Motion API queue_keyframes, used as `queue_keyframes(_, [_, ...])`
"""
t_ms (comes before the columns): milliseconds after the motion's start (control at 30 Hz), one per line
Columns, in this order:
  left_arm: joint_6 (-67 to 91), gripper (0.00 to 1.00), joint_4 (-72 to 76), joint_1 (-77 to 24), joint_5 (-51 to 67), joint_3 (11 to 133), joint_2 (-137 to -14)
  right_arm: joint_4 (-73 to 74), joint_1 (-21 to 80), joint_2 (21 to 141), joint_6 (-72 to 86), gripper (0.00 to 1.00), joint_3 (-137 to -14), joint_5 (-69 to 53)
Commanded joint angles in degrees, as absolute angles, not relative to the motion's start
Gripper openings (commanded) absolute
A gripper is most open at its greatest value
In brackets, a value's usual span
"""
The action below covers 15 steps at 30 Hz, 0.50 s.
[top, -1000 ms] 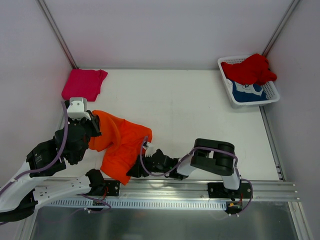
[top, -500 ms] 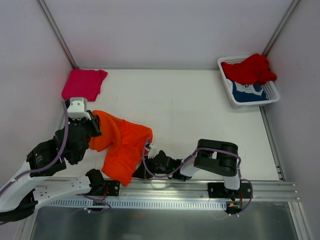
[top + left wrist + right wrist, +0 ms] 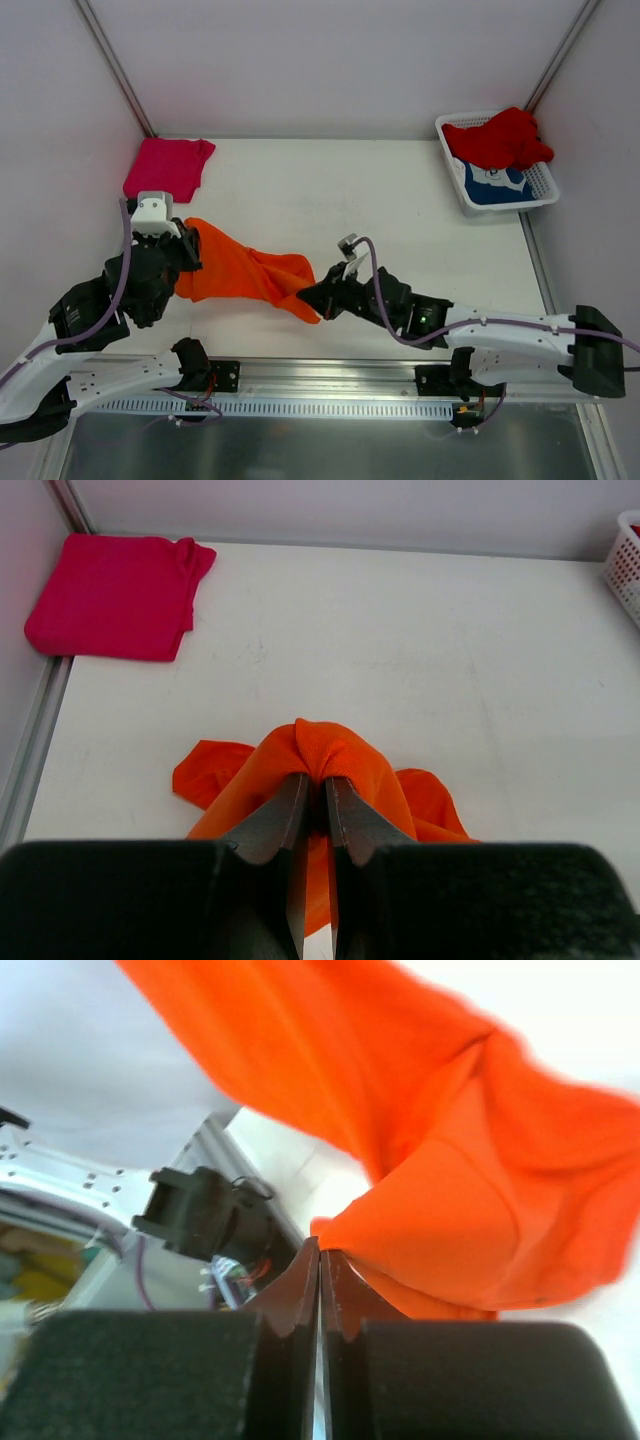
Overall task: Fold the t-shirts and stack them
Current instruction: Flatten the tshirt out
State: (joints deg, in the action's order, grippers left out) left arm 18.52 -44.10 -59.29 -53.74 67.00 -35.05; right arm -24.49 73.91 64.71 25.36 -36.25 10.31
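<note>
The orange t-shirt [image 3: 245,275] hangs slack in a band between both grippers, over the near left of the table. My left gripper [image 3: 188,255] is shut on a bunched fold at its left end [image 3: 340,755]. My right gripper [image 3: 312,296] is shut on a corner at its right end, and the cloth spreads above the fingers [image 3: 400,1110]. The magenta-pink t-shirt [image 3: 168,167] lies folded in the far left corner [image 3: 115,595]. The red t-shirt [image 3: 500,138] and the blue t-shirt with a white print [image 3: 495,185] lie crumpled in the basket.
The white lattice basket [image 3: 545,195] stands at the far right corner; its edge shows in the left wrist view [image 3: 628,560]. A metal rail [image 3: 330,375] runs along the near edge. Walls close in the back and both sides.
My right gripper has shut on the orange shirt's near edge and pulled it right and away from the rail, so the heap is now a slack band. My left gripper has stayed put.
</note>
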Motion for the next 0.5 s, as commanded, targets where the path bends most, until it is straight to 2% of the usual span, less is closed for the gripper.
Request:
queue_keyframes(0, [16.4,0.00,-42.8,-59.6,-51.9,71.2,-36.5,-8.4,73.2,55.9,16.5,0.00,-40.0,18.9])
queue_keyframes(333, [11.1,0.00,-42.6,-59.6,-51.1,80.2,-37.9,12.0,72.7,35.5,3.2,0.00,-50.7,36.9])
queue_keyframes(467, [8.8,0.00,-42.5,-59.6,-51.5,83.9,-38.2,17.2,72.7,32.3,-3.4,0.00,-56.6,42.1])
